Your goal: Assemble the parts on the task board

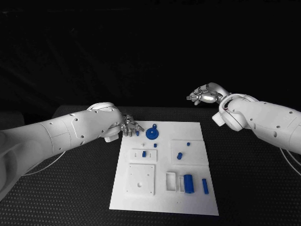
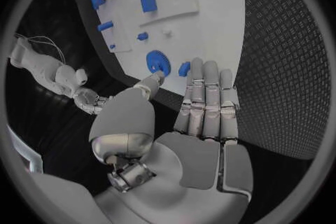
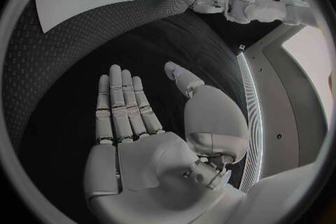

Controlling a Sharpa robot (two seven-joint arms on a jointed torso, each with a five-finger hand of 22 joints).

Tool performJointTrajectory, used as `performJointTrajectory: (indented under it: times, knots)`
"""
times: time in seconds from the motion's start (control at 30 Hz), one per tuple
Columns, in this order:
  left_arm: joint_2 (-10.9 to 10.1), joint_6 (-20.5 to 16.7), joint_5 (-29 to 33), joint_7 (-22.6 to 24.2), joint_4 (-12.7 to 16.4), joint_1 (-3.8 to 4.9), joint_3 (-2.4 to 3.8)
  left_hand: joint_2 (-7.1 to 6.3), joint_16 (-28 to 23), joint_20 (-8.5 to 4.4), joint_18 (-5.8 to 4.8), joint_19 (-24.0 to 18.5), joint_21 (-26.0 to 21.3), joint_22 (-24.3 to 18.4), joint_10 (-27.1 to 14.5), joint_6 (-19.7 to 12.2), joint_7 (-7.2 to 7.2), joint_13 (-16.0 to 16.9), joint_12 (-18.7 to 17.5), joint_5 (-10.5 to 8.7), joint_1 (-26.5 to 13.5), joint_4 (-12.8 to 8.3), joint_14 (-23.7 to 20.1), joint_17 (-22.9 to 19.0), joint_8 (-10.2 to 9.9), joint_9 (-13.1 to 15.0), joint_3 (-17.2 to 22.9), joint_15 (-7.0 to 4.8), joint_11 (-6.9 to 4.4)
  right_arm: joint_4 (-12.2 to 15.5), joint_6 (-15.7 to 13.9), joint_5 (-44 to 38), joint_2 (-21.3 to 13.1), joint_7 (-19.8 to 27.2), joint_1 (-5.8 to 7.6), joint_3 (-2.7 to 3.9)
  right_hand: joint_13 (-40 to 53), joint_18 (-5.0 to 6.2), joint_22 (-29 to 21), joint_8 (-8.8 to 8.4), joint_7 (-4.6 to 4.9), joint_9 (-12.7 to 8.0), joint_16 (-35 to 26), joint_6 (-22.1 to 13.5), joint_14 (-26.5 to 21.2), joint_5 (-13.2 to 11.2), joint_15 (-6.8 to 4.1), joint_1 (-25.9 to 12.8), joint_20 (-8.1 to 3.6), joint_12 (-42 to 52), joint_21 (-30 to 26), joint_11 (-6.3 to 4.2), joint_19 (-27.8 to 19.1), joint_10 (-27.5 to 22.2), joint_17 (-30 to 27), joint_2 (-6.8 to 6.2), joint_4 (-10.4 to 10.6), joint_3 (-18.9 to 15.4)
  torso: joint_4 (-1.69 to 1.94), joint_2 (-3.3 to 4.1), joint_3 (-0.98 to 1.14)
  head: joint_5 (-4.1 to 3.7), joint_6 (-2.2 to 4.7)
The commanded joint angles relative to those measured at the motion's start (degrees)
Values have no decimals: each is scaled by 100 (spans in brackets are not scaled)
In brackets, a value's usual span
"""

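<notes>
Your left robot hand (image 1: 130, 125) sits at the far left corner of the task board (image 1: 164, 197), fingers straight and apart, grasping nothing. In the left wrist view its fingertips (image 2: 197, 66) reach over the board edge, just beside a small blue peg (image 2: 184, 69); contact cannot be told. The thumb tip lies close to the round blue gear (image 1: 152, 133).

Your right robot hand (image 1: 205, 94) hangs well apart from the board, beyond its far right corner, over the black surface (image 1: 259, 188). The right wrist view shows the palm flat, fingers extended, released, nothing in it.

Parts on the board, outward from the left hand:
- blue gear near the far edge, another small blue piece (image 1: 154, 125) just beyond it
- a short blue peg (image 1: 144, 154) in the raised white block (image 1: 144, 156) mid-board
- two small blue pieces (image 1: 179, 155) on the right-hand plate
- a blue cylinder (image 1: 188, 182) and a slim blue bar (image 1: 205, 186) near the front right, beside a white slotted holder (image 1: 171, 181)
- a white square plate (image 1: 141, 178) with holes, front left

Judgement: you are early, at the reach-to-first-part step; nothing is picked up. The next move likely calls for closing the left fingers round the small peg or the gear. Expect a delicate pinch: the parts are small and sit low on the board.
</notes>
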Motion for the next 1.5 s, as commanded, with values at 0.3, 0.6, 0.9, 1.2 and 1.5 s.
performJointTrajectory:
  times: [0.3,0.6,0.9,1.2,1.5]
  knots:
    - [59,9,165,111,-220,-22,3,213,-57,-88,-87,18,-66,52,33,44,-8,29,-57,44,89,-91,1,43,26,-17,-26,-19,-3,18,20,-13,6,19,-1,4,-3,12,9,19,35,-8,-20,-31,15,29,21,-36,35,-21,-31,18,17,39,10,26,-14,-8,9,0,2,-9,6]
    - [135,35,186,125,-296,-84,3,232,-62,-85,-87,20,-75,60,33,43,-6,33,-63,50,91,-108,1,49,24,-19,-35,-18,-2,20,24,-13,14,19,-1,4,-3,12,12,21,35,-10,-22,-31,15,29,22,-36,36,-22,-36,18,17,39,12,27,-15,-8,1,0,-8,-7,3]
    - [181,31,237,151,-405,-128,3,253,-71,-85,-87,22,-92,76,34,42,-5,42,-73,58,120,-169,1,61,19,-24,-43,-17,-1,22,24,-13,13,20,-1,4,-3,13,14,22,35,-12,-24,-31,15,29,22,-37,37,-23,-40,18,18,39,13,27,-16,-8,5,0,-1,-18,-1]
    - [239,53,253,157,-466,-186,3,255,-78,-82,-87,23,-101,81,30,35,-2,44,-80,59,118,-185,-1,65,14,-27,-51,-15,2,26,24,-13,18,21,-1,4,-3,13,17,24,35,-13,-25,-31,15,30,22,-37,38,-23,-44,18,19,40,15,28,-17,-8,0,-1,-1,-15,-3]
    - [242,75,258,176,-538,-197,3,305,-94,-80,-87,29,-128,103,31,33,0,56,-94,65,173,-286,-2,80,10,-31,-40,-12,4,23,24,-13,15,20,-1,4,-3,14,18,24,35,-14,-26,-32,15,30,22,-37,38,-24,-47,18,19,40,15,28,-18,-7,8,-3,3,-32,-10]
